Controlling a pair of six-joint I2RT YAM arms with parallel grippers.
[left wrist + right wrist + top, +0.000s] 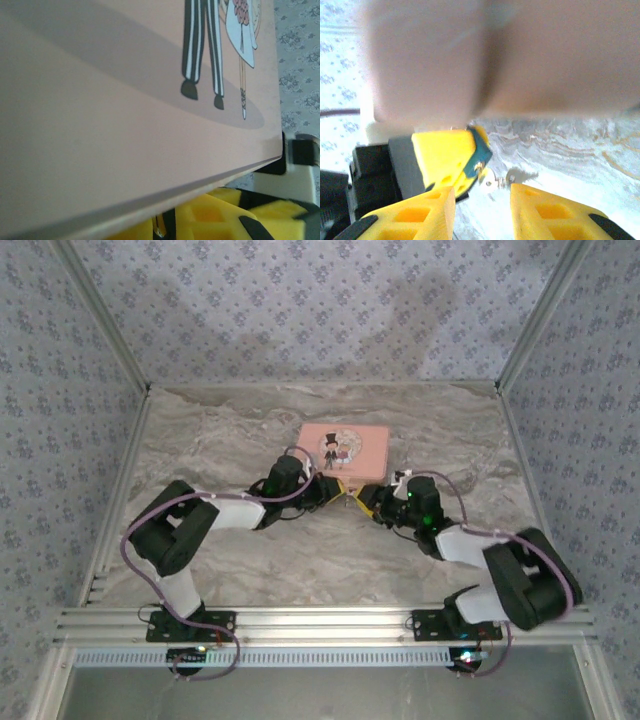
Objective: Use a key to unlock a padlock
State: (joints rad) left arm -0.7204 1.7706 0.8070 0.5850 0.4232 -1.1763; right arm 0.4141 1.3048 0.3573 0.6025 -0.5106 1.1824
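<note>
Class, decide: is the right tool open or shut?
Open: on the right tool, the yellow fingers stand apart, the key visible between them.

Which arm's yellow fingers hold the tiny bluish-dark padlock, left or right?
The left arm's yellow fingers pinch the tiny bluish-dark padlock at their tips; the right arm's fingers stand open on either side of the small silvery key beside it.

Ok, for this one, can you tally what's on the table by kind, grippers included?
Pink tin: 1
Padlock: 1
Key: 1
Grippers: 2 (left gripper, right gripper)
Total: 5
Not counted: a silvery bit beside the Key, too small to tell what it is.
</note>
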